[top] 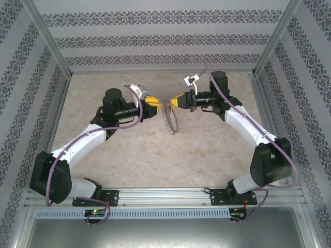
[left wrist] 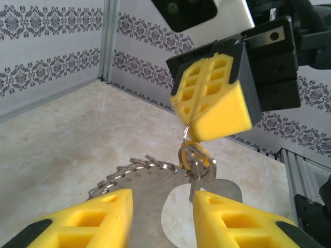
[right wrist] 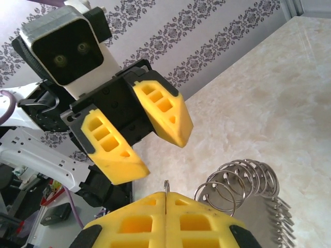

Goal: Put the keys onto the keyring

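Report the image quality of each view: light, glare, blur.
Top external: even, soft light, faint shadows on the table, the keyring small and smeared. Left wrist: the left gripper close and soft-edged, the small silver keys sharp. Right wrist: the table washed out by glare at top right.

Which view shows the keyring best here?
Left wrist: the keyring hangs close below the shut right gripper, its key fringe sharp. Top external shows it small and at a slant. Right wrist catches part of it, coiled loops at the lower right.
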Controlling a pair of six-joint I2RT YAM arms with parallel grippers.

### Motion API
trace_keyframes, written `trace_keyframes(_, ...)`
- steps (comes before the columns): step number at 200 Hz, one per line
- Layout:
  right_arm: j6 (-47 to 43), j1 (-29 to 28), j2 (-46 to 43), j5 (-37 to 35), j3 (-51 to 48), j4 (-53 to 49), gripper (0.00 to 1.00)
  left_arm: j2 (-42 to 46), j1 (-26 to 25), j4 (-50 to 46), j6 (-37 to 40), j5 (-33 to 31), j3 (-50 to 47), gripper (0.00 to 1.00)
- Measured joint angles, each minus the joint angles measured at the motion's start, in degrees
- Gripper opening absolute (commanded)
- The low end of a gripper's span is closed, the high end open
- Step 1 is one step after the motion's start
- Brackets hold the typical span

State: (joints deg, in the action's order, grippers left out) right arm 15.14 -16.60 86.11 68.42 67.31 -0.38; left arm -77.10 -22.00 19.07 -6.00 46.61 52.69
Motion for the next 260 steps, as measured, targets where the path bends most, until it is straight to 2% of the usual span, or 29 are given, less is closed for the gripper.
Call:
trace_keyframes(77,0.0,0.0,0.0,0.7,0.0,0.0,0.00,-4.1,-0.2,-0.8,0.6,2.7,2.2,0.36)
trace_keyframes(150,0.2,-0.7,0.2,0.7,0.1,0.0,0.00,-4.9,-2.5,0.6,-0.5,3.6,2.8,0.36)
trace_keyframes(226,0.2,-1.0,0.6,0.0,0.1,0.0,0.00,-4.3,-5.2,3.8,-2.2,-1.3,1.6,0.35)
trace_keyframes(260,0.2,-1.3,0.6,-0.3,0.1,0.2,0.00,-2.6,-5.8,3.8,-2.1,-5.7,0.5,0.35)
